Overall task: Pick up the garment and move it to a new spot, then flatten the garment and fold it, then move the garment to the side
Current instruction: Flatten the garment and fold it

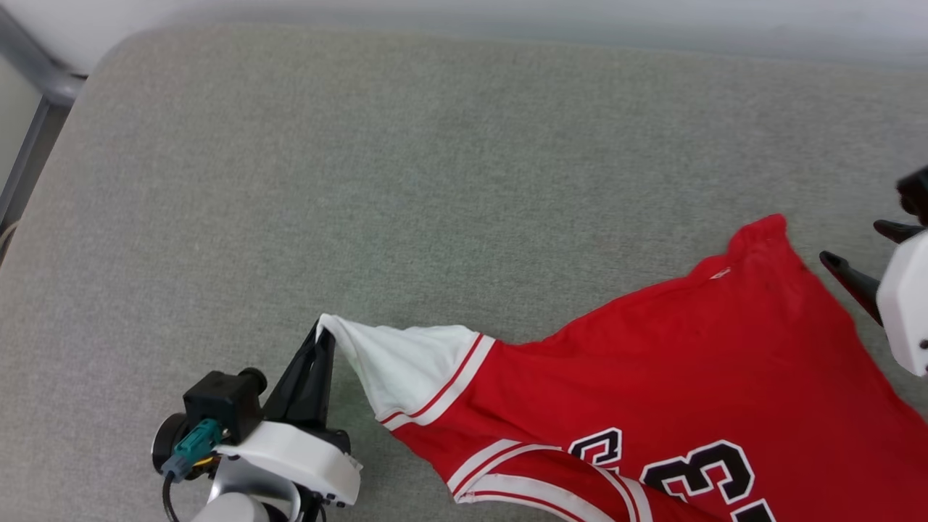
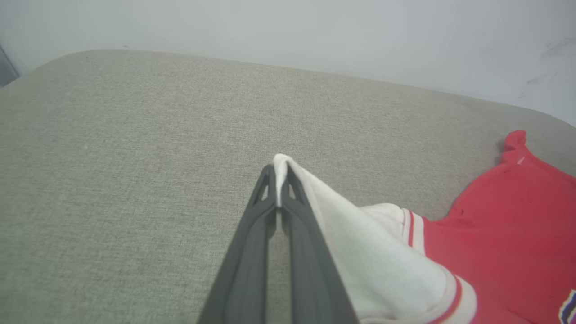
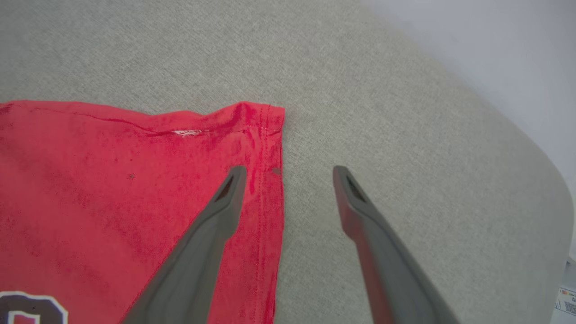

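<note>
Red jersey-style T-shirt (image 1: pixel 689 348) with white short sleeves and striped trim lies on the grey-green woven cushion (image 1: pixel 362 181), toward the robot's right and near side. The lettering faces up and the lower part runs off the head view. The body looks mostly spread, with some slack ripples near the trim.

Left gripper (image 1: pixel 324 335) is clenched on the very tip of the white sleeve (image 1: pixel 406 362). The left wrist view shows cloth pinched between the closed fingers, and the sleeve is drawn out to a point away from the body. Right gripper (image 1: pixel 859 243) is spread wide and grasps nothing. In the right wrist view one finger hangs over the red hem corner (image 3: pixel 265 121) and the other over bare cushion just beside the edge.

Looks like the flattening step, roughly mid-task, with no fold made yet.

To do it well:
- Pull the sleeve straight outward, low over the cushion, only until the shoulder ripples go.
- Too much pull would likely drag the whole shirt leftward, since nothing pins the far side.
- Lay the sleeve down flat before letting go, so the tip does not curl back.
- The right gripper is best placed to press or re-pinch the hem corner as a counter-hold.
- The thin knit will probably stretch and creep, so pull slowly.
</note>
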